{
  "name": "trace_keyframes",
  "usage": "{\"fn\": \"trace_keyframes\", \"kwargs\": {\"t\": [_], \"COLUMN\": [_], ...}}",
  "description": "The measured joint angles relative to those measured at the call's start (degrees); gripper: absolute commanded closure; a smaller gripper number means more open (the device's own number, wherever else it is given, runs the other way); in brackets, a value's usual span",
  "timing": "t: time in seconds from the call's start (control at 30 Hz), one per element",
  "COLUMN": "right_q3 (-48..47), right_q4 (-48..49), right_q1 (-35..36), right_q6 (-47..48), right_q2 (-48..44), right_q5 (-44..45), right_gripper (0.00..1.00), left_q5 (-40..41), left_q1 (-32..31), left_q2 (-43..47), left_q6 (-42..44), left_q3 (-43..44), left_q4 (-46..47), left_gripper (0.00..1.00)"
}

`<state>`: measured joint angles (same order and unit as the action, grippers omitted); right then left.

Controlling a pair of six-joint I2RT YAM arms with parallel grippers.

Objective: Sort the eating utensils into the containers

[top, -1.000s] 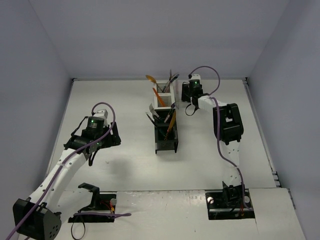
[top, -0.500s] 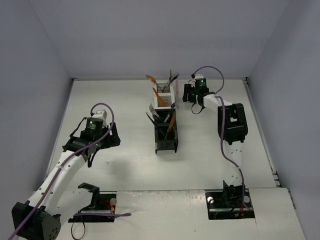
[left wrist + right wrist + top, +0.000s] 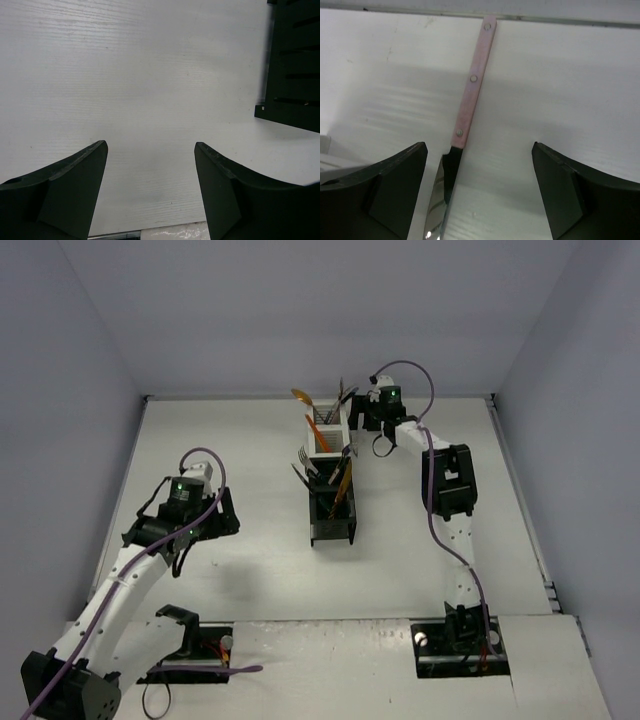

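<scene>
Probably the pick-up step: the right gripper [image 3: 479, 150], fingers apart, is straddling the pink-handled steel knife [image 3: 471, 82], whose handle is pointing to twelve o'clock. Next it is needing to close on it. The left gripper [image 3: 150, 145] is hanging spread and empty.

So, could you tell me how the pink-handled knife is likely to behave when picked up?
The knife looks stiff: a riveted pink handle and a metal blade. It lies flat on the table, so it may slide rather than lift when pinched. The shiny blade probably slips more than the handle.
</scene>
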<state>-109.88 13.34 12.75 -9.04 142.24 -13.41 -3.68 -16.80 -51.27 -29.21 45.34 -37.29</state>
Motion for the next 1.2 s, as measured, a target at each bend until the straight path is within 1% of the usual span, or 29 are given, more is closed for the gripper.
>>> {"fn": "trace_keyframes", "kwargs": {"t": [0.07,0.23,0.43,0.6,0.83,1.07,1.2], "right_q3": [-1.27,-3.62,-4.23,-4.93,-8.74,-8.81,-6.87], "right_q4": [0.49,1.71,2.91,2.24,-0.78,-2.59,-2.35], "right_q1": [0.04,0.14,0.91,1.46,2.03,1.90,1.28], "right_q6": [-0.12,-0.16,-0.10,-0.11,0.26,0.15,-1.31], "right_q2": [1.03,2.89,3.85,4.21,6.07,6.04,4.91], "right_q5": [0.50,3.33,8.52,12.14,15.47,19.57,20.93], "right_gripper": [0.08,0.05,0.00,0.00,0.00,0.00,0.00], "left_q5": [-0.03,0.03,0.34,0.73,0.92,0.94,0.92], "left_q1": [0.00,0.00,0.07,0.07,0.07,0.07,0.07], "left_q2": [0.38,1.48,2.96,3.82,4.90,6.46,6.61], "left_q6": [-0.02,-0.02,0.00,0.00,0.00,0.00,0.00], "left_q3": [0.07,0.25,0.43,0.82,1.09,1.09,1.09], "left_q4": [-0.38,-1.49,-3.19,-4.06,-4.68,-5.34,-5.78], "left_gripper": [0.33,0.33,0.33,0.33,0.33,0.33,0.33]}}
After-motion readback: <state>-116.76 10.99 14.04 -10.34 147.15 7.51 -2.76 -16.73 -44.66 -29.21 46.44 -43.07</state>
